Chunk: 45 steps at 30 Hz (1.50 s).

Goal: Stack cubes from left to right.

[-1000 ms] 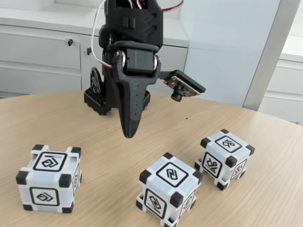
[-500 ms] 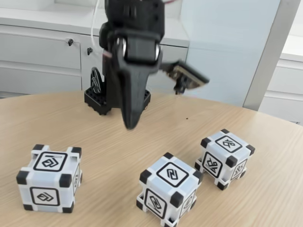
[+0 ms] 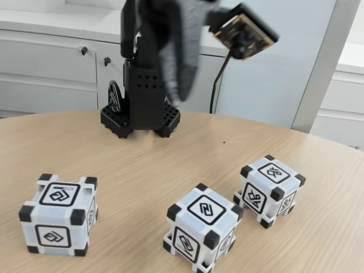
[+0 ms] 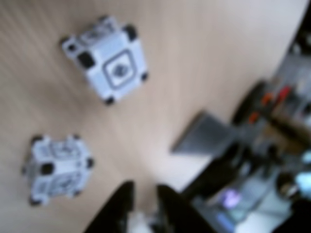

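Three white cubes with black corners and square glyphs stand apart on the wooden table [image 3: 170,159]: the left cube [image 3: 57,215], the middle cube [image 3: 202,227] and the right cube [image 3: 267,190]. My gripper [image 3: 176,98] is blurred by motion and hangs high above the table near the arm's base, well behind the cubes. It looks like a single wedge holding nothing. In the blurred wrist view, two cubes [image 4: 109,60] [image 4: 56,167] lie on the wood. The gripper [image 4: 144,187] enters from the bottom edge, its fingers apart with a clear gap between them.
The black arm base [image 3: 142,114] stands at the table's back edge, with the wrist camera board [image 3: 244,31] raised at upper right. White cabinets [image 3: 51,62] line the wall behind. The table's curved edge [image 3: 318,139] runs at the right. The dark base with cables [image 4: 272,145] is at the right.
The gripper has swung upward and back from low over the table's middle to high near the base. The camera board rose with it. The cubes have not moved.
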Motion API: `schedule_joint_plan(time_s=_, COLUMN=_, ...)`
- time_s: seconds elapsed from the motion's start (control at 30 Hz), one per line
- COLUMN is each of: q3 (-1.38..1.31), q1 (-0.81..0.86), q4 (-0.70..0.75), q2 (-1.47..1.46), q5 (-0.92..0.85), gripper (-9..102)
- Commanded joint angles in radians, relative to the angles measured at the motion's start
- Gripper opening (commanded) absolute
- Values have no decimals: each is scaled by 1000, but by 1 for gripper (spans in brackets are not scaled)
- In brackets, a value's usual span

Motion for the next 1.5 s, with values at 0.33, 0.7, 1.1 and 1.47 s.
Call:
schedule_joint_plan(time_s=0.33, q3=-357, q1=-241, q4=-12, q2=-419, q5=262, gripper=0)
schedule_joint_plan(time_s=0.7, q3=-367, q1=-252, q4=-29, q2=-724, q5=419, gripper=0)
schedule_joint_plan(time_s=1.1, q3=-367, q1=-334, q4=-12, q2=-723, q5=423, gripper=0)
schedule_joint_plan(time_s=1.47, q3=-344, q1=-443, q4=-12, q2=-724, q5=393, gripper=0)
